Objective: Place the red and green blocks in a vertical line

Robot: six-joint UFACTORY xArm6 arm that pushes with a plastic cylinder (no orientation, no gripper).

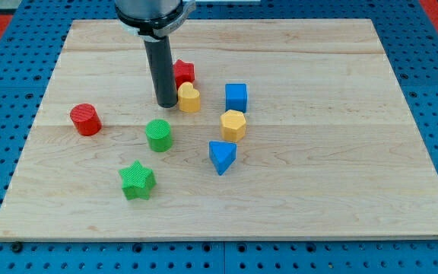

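Board (pixel 341 198): wooden, bearing eight blocks. Rod: no gripper, nothing held; my tip (pixel 166 105) rests just left of the yellow heart (pixel 189 98), below-left of the red star (pixel 184 72), probably placed to nudge that star. Blue cube (pixel 236 97). Blue triangle (pixel 221 156). Yellow hexagon (pixel 233 124). Green star (pixel 137 180) and green cylinder (pixel 158 135): roughly one in front of the other, near centre. Red cylinder (pixel 85 119): apart, at the view's left.

Yellow blocks (pixel 189 98), blue blocks (pixel 236 97), board (pixel 341 167)
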